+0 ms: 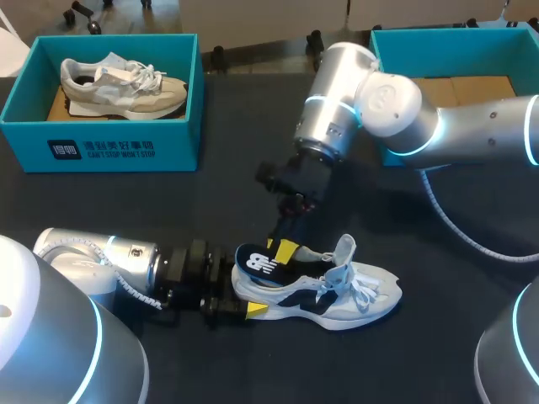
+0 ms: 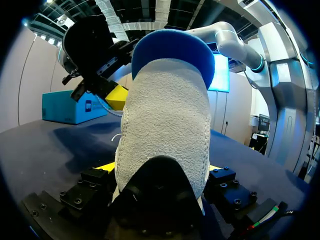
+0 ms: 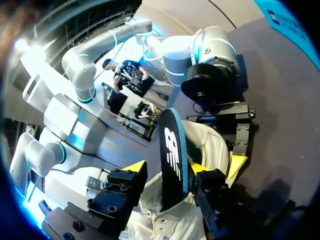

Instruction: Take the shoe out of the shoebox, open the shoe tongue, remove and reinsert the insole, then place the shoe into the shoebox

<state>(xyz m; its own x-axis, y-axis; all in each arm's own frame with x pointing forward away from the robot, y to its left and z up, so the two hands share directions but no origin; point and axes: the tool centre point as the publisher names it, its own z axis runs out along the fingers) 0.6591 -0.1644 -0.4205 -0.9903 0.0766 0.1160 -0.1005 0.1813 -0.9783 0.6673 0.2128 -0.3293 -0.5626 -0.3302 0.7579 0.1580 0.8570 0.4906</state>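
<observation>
Shoe (image 1: 337,290) lies on the table, out of the shoebox (image 1: 455,50), its heel clamped in my left gripper (image 1: 244,295). Insole (image 1: 263,268) stands half out, at my right gripper (image 1: 285,246); whether that one grips it, I cannot tell. Remaining, in my judgement: reseating the insole, reboxing.

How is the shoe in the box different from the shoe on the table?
The shoe in the box is cream and beige; the shoe on the table is white with dark patches. The shoe in the box lies untouched, while the shoe on the table has its heel clamped in the left gripper. The shoe on the table has a dark insole sticking up; the shoe in the box shows none. Both are laced trainers.
</observation>
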